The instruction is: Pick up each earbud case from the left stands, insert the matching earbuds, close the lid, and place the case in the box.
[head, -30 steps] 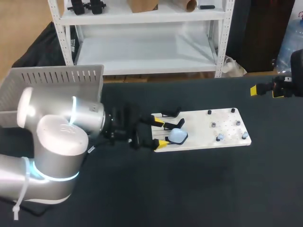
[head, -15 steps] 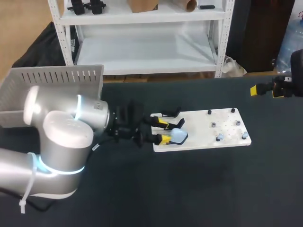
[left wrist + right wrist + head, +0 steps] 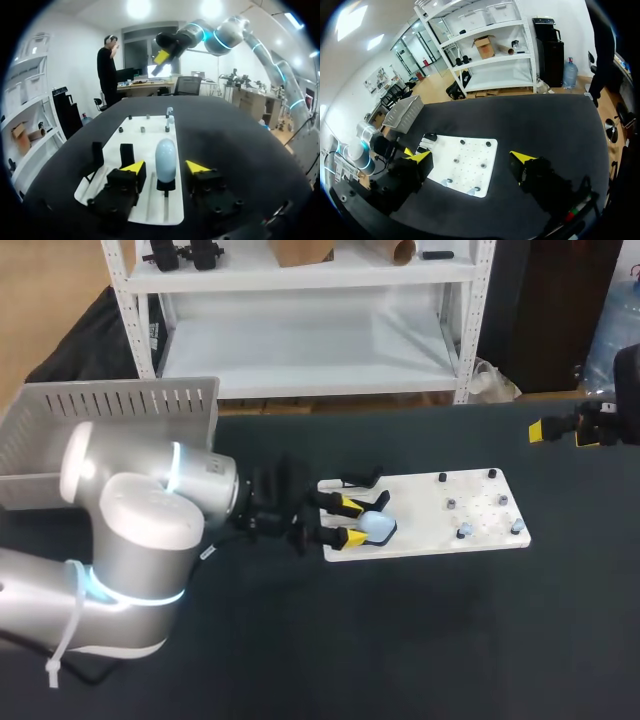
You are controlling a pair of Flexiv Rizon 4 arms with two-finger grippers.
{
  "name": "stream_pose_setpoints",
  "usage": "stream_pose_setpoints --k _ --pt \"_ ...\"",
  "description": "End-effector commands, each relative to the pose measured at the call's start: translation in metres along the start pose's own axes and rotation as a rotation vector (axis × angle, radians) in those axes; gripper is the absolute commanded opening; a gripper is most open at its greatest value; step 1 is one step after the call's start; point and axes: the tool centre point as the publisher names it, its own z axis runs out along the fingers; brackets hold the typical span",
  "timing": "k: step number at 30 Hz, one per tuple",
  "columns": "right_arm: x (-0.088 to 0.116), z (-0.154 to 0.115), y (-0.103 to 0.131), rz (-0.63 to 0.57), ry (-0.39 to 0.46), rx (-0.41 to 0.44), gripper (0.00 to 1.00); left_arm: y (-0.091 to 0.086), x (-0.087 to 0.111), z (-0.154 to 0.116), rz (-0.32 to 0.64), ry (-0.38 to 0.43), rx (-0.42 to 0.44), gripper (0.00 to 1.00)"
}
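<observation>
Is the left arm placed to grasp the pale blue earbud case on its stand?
Probably yes: the left gripper is open, its fingers flanking the earbud case with small gaps and nothing between.

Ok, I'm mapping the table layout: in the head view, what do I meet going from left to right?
Box → left gripper → case → earbuds → right gripper.
</observation>
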Motion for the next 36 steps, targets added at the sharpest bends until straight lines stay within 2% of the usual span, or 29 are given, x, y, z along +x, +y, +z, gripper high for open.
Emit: stream_pose_setpoints --k 1,15,36 --pt "0.0 0.0 0.0 0.0 0.0 0.0 1.0 0.005 0.001 0.005 0.0 -0.001 0.009 0.48" --pt "0.0 0.0 0.0 0.0 0.0 0.0 1.0 0.005 0.002 0.01 -0.007 0.005 0.036 0.43" --pt "0.0 0.0 0.0 0.0 0.0 0.0 1.0 0.006 0.004 0.016 -0.006 0.013 0.038 0.44"
